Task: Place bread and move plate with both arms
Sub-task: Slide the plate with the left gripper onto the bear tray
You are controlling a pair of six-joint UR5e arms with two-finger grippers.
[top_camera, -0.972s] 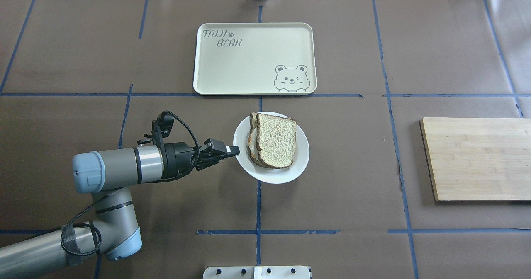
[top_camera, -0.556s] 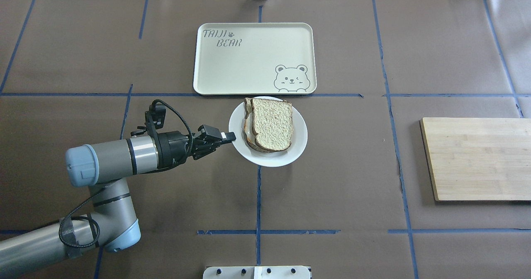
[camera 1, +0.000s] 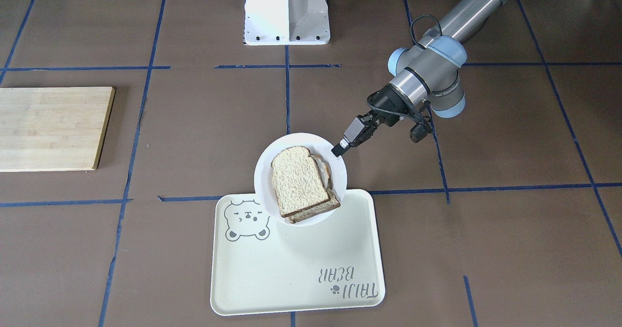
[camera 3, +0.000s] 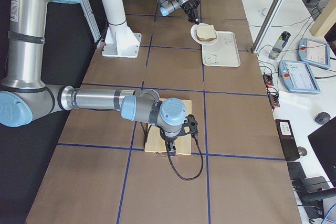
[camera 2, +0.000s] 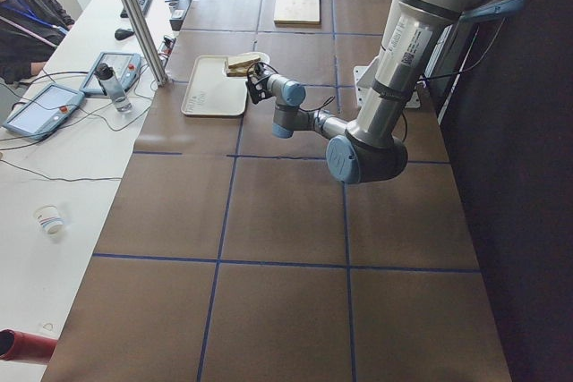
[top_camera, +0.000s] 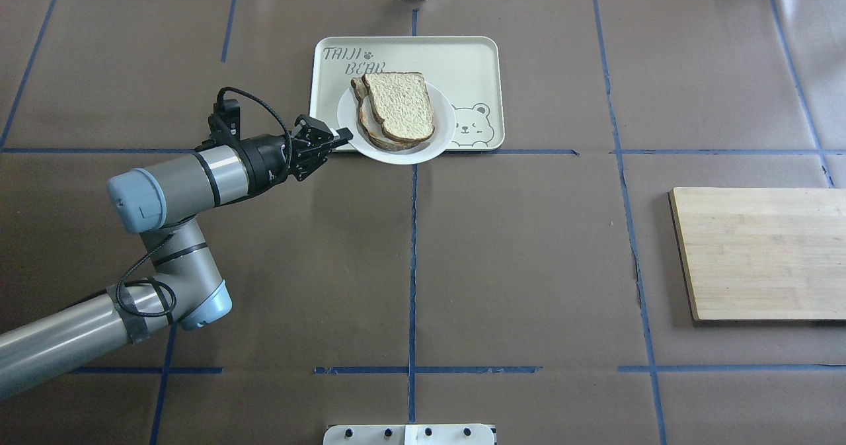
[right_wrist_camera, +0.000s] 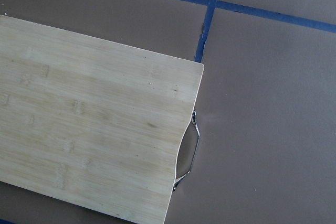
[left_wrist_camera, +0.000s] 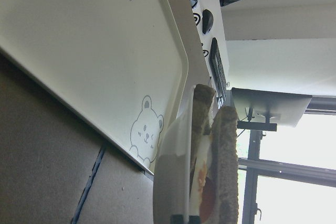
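Seen from overhead, our left gripper [top_camera: 342, 133] is clamped on the 9 o'clock rim of the white plate [top_camera: 441, 139]. The plate sits over the 6 o'clock edge of the bear-print tray [top_camera: 466, 61] and juts partly past it. The bread slice [top_camera: 398, 106] lies on a lower slice [top_camera: 361, 100] on the plate. Our right gripper [camera 3: 171, 145] hovers above the wooden cutting board [top_camera: 760, 253] at the table's 3 o'clock; we cannot tell whether it is clenched or released. We judge the risk plain. A one-sided pinch could let the plate tip and slide the bread toward 3 o'clock. The plate could also land straddling the tray's raised lip.
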